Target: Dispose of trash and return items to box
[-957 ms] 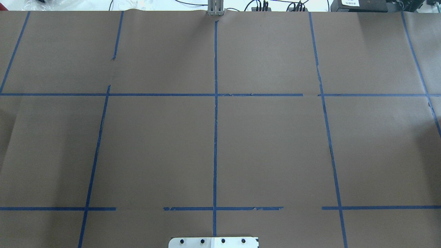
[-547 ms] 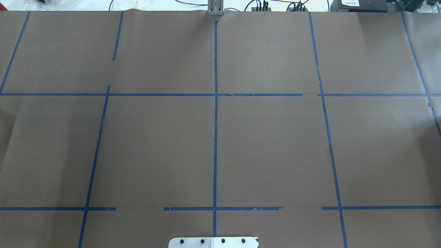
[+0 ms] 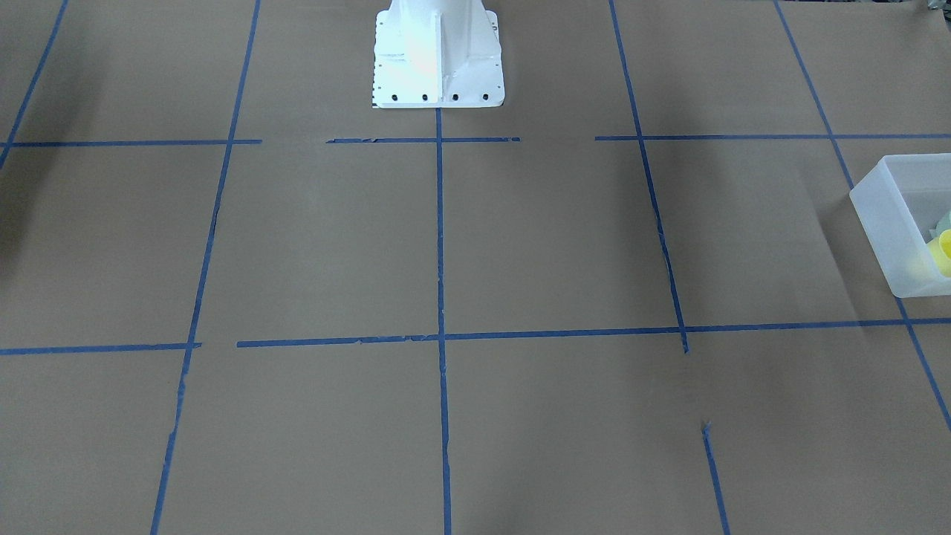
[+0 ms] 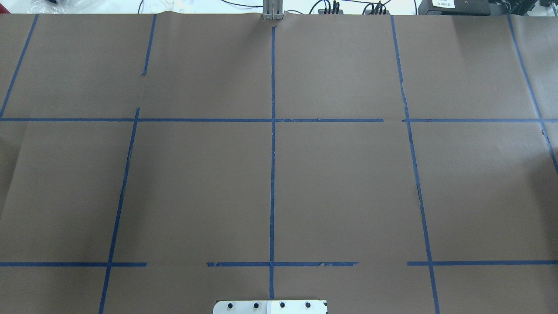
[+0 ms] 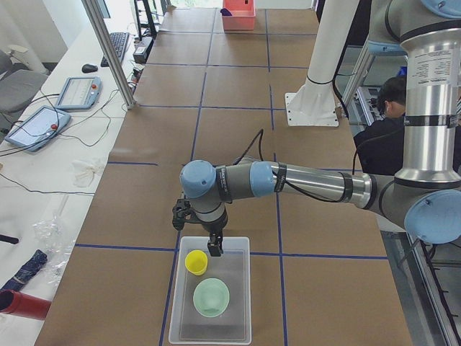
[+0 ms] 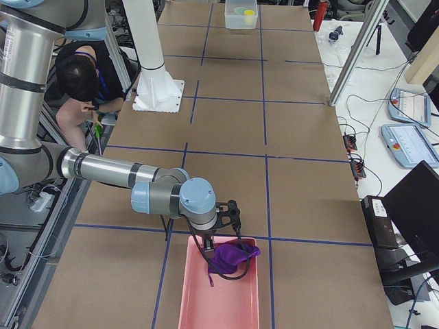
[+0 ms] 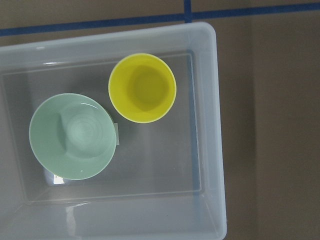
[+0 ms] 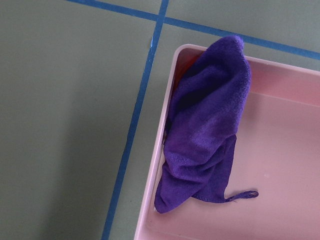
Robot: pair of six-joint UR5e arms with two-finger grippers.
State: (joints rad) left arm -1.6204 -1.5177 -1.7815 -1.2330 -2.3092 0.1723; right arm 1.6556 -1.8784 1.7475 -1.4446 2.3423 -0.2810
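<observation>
The yellow cup [image 7: 142, 87] and the mint-green bowl [image 7: 71, 135] stand upright side by side inside the frosted box [image 7: 210, 125]. In the exterior left view my left gripper [image 5: 215, 249] hovers over the box [image 5: 247, 295], just above the cup [image 5: 196, 262] and near the bowl [image 5: 211, 297]; I cannot tell if it is open. In the exterior right view my right gripper [image 6: 209, 248] hangs over a pink bin [image 6: 219, 305] at a purple cloth [image 6: 233, 255]; I cannot tell its state. The cloth [image 8: 205, 130] drapes over the bin's corner [image 8: 285, 165]. No fingers show in the wrist views.
The robot's white base [image 3: 438, 56] stands at the table's middle edge. The box [image 3: 888, 215] shows at the front-facing view's right edge. A person [image 6: 82, 75] sits behind the robot. Tablets and cables [image 5: 43, 122] lie on the side bench.
</observation>
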